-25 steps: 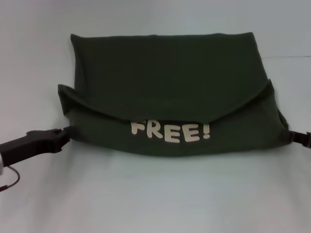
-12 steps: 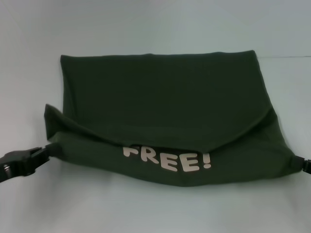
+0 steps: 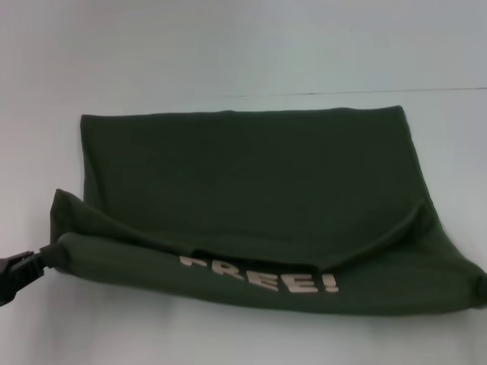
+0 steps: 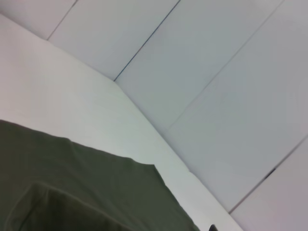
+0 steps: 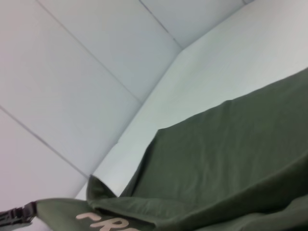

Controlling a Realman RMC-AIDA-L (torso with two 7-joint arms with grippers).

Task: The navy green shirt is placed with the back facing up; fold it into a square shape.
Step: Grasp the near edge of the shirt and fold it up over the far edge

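The navy green shirt (image 3: 251, 182) lies folded on the white table, plain back up, with a folded-under layer along its near edge showing the white "FREE!" lettering (image 3: 262, 277). My left gripper (image 3: 19, 272) is low at the left edge of the head view, shut on the shirt's near left corner. The right wrist view shows that left gripper (image 5: 19, 213) pinching the same corner. Only a dark sliver of my right gripper (image 3: 483, 283) shows, at the shirt's near right corner on the frame's edge. The shirt's far edge (image 4: 110, 156) lies flat.
The white table (image 3: 243, 46) stretches behind and in front of the shirt. A pale panelled wall (image 4: 216, 72) rises beyond the table's far edge. Nothing else lies on the table.
The whole shirt has slid toward me across the table, its near corners travelling with both grippers. Both grippers have risen and moved outward, the right one almost out of the head view.
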